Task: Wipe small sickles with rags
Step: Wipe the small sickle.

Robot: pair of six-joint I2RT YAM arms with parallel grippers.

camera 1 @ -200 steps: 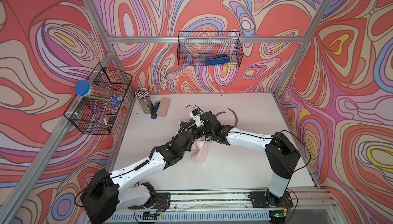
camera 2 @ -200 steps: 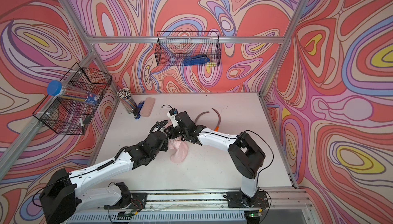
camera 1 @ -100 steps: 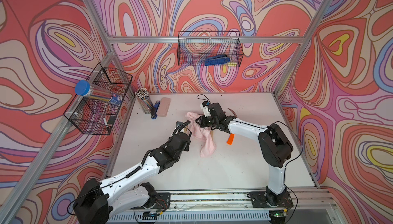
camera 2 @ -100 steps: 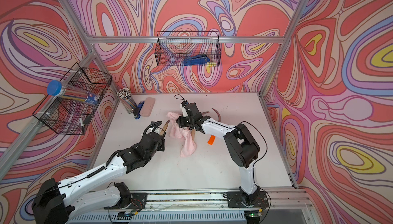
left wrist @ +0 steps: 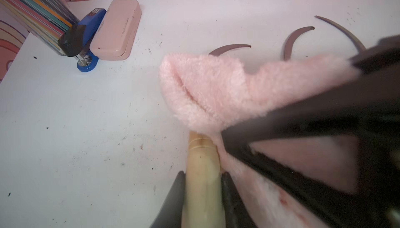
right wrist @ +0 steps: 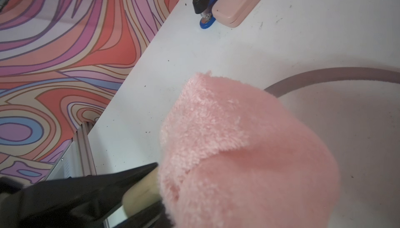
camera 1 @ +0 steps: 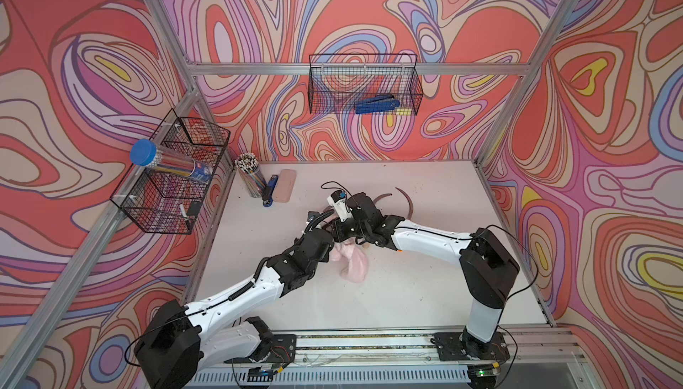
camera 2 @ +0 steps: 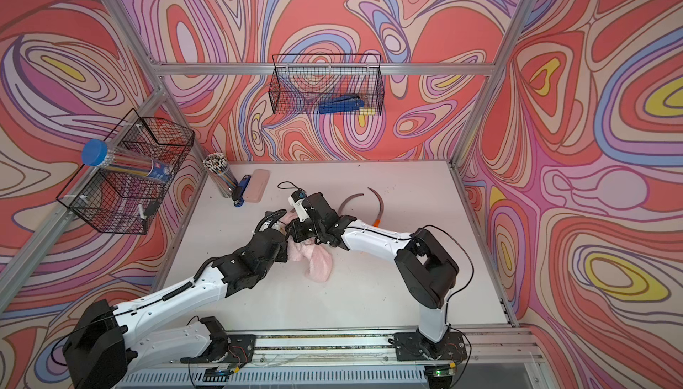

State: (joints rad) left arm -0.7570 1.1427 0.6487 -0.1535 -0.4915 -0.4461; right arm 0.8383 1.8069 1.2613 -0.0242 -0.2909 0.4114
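1. Since half a second ago, the two arms are closing up again over the middle of the tabletop (camera 1: 406, 294), and the rag (left wrist: 216, 90) is sliding back along the sickle (left wrist: 201, 155) toward its grip end.
2. The rag is bunching over the sickle just where the dark blade (left wrist: 231, 47) is meeting the pale wooden handle (right wrist: 140, 191). Its loose end is trailing onto the tabletop, and the blade's tip is poking out beyond it.
3. The right tool (camera 1: 342, 235) is pinching a fold of the rag, its fingers pressed together on the cloth.
4. The left tool (left wrist: 203, 173) is clamping the wooden handle from both sides, steadying the sickle.
5. The rag is looking soft, light and floppy, so it is likely sliding off the narrow blade unless gripped by a thick fold. The sickle is looking stiff with a keen edge, so the handle is seeming the safe place to hold.
6. The other two sickles (left wrist: 294, 40) are lying just beyond, and the pink case (left wrist: 116, 29) and stapler (left wrist: 86, 42) are sitting well apart.
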